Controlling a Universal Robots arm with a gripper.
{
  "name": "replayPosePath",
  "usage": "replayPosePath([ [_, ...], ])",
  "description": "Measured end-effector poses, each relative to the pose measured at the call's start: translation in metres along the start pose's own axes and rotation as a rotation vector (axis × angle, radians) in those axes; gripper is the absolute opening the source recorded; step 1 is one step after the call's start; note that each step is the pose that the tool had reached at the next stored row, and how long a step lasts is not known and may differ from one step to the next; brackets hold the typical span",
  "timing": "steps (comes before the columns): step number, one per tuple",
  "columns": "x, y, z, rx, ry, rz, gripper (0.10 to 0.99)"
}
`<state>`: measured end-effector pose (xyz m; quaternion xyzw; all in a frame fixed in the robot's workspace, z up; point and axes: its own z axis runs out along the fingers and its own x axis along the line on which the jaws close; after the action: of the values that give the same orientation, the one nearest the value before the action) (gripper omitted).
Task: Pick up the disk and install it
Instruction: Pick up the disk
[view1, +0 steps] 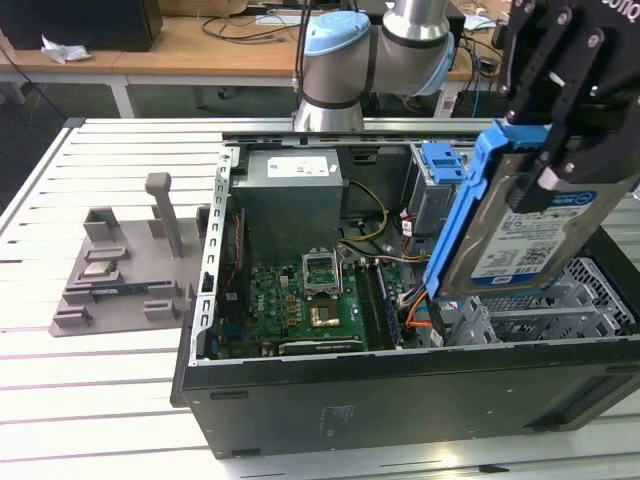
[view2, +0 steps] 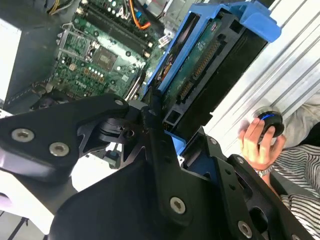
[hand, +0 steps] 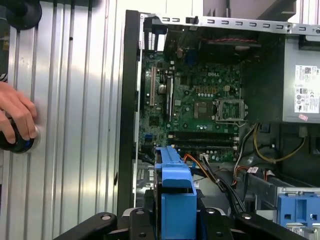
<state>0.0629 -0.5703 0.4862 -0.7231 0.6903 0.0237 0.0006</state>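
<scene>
My gripper (view1: 548, 150) is shut on the disk (view1: 530, 225), a silver drive with a white-and-blue label in a blue bracket (view1: 455, 215). In the exterior view the disk hangs tilted, on edge, above the open computer case (view1: 400, 390), over that view's right end. Below it lies a perforated grey metal bay (view1: 560, 300). In the second wrist view the disk's connector edge (view2: 202, 70) shows between my black fingers (view2: 150, 130). The first wrist view looks down the blue bracket (hand: 176, 195) onto the motherboard (hand: 205, 110).
Inside the case are a grey power supply (view1: 290, 190), a green motherboard (view1: 305, 295), loose cables (view1: 375, 235) and a grey cage with a blue latch (view1: 440, 165). A grey fixture (view1: 120, 270) sits on the slatted table. A person's hand (hand: 17, 120) rests on a black knob beside the case.
</scene>
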Motion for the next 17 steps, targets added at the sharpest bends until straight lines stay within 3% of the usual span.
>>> replayPosePath([
  [4,0.0009,-0.0155,0.0029,-0.001,0.0002,0.0,0.373],
  [8,0.0023,-0.042,0.0093,-0.002,-0.0002,0.002,0.373],
  [14,0.0014,-0.0646,0.0171,-0.001,-0.0003,0.016,0.373],
  [17,0.0005,-0.0681,0.0183,-0.001,-0.0005,0.017,0.373],
])
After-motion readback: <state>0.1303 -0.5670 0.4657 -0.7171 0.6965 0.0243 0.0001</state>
